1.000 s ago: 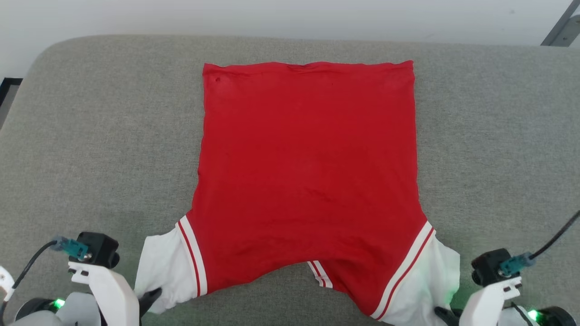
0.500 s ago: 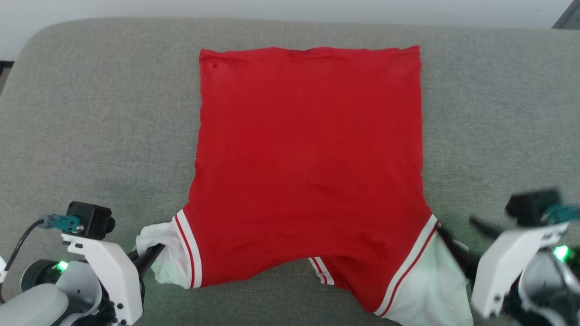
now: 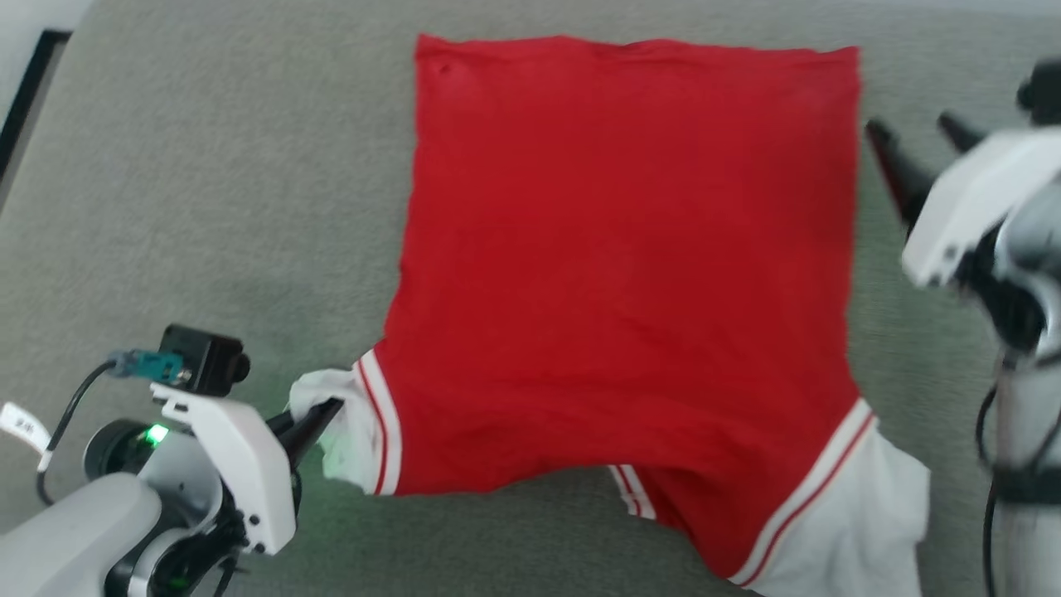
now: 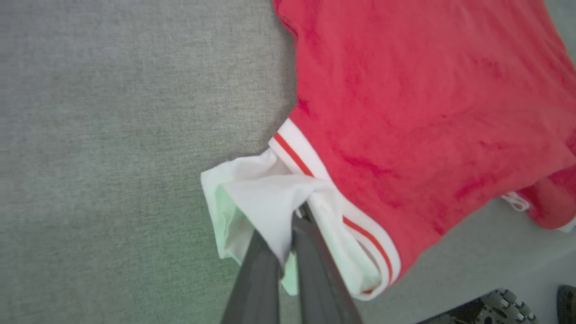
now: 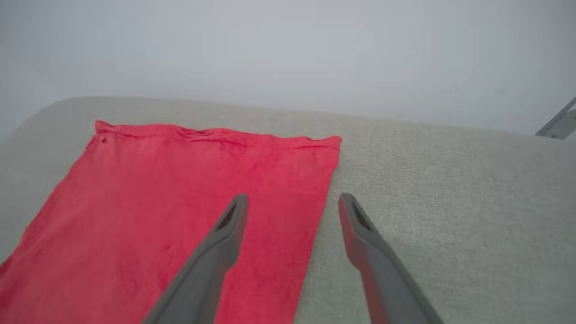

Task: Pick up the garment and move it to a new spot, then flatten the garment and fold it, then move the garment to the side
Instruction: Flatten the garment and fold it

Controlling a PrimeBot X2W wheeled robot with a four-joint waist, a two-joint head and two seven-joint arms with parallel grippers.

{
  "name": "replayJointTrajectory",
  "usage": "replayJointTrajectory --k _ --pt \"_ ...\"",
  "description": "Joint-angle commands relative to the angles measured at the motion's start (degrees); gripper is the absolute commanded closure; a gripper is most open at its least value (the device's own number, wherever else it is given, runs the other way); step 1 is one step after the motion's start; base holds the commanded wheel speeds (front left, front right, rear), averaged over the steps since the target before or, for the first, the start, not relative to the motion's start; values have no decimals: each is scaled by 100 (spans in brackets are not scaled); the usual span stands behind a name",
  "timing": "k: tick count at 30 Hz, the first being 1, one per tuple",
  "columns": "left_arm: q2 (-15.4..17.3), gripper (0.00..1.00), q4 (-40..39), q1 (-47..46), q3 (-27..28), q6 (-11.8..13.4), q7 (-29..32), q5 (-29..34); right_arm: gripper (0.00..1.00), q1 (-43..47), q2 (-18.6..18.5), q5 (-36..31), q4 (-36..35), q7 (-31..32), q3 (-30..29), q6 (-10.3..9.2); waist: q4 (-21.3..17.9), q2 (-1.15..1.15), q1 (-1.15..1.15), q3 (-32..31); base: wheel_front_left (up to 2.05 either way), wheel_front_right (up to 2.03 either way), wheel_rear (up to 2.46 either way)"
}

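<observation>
The garment [image 3: 630,274], a red jersey with white sleeves and striped trim, lies spread on the grey cushion with its plain side up, hem at the far end; lettering is hidden. My left gripper [image 3: 327,412] is shut on the bunched white left sleeve [image 4: 265,193] at the lower left, and the wrist view shows both fingers pinching the cloth. My right gripper [image 3: 912,137] hangs open above the cushion beside the jersey's far right edge. In the right wrist view its fingers [image 5: 225,229] straddle that red edge [image 5: 324,198]. The right sleeve [image 3: 862,514] lies loose.
The grey fabric cushion [image 3: 207,207] has bare room left and right of the jersey. A dark strip [image 3: 25,91] shows past its far left corner. A pale wall [image 5: 288,49] rises behind the cushion's far edge, with a metal bar [image 5: 558,121] at the right.
My right gripper has let go of the right sleeve and risen from the near right up along the jersey's right side, fingers open. The left gripper keeps hold of the left sleeve. The camera has shifted.
</observation>
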Motion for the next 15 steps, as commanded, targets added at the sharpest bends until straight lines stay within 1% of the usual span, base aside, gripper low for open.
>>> replayJointTrajectory --k 1,2,3,9,15 --pt "-103 100 61 -154 -9 -85 18 57 0 -458 -106 -124 618 -77 -77 -2 263 0 0 202 0 0 0" --pt "-150 100 99 -205 -19 -124 36 88 0 -682 -159 -201 946 -97 -107 -2 329 0 0 246 0 0 0" --pt "-150 100 99 -205 -19 -124 36 88 0 -682 -159 -201 946 -97 -107 -2 329 0 0 246 0 0 0" --pt "-484 100 318 -465 -90 -362 78 203 0 -1793 -461 -698 2613 -22 -396 -2 764 0 0 498 0 0 0" --pt "-789 100 611 -620 -161 -590 101 254 0 -2465 -627 -1163 3946 291 -783 -2 1152 0 0 647 0 0 0"
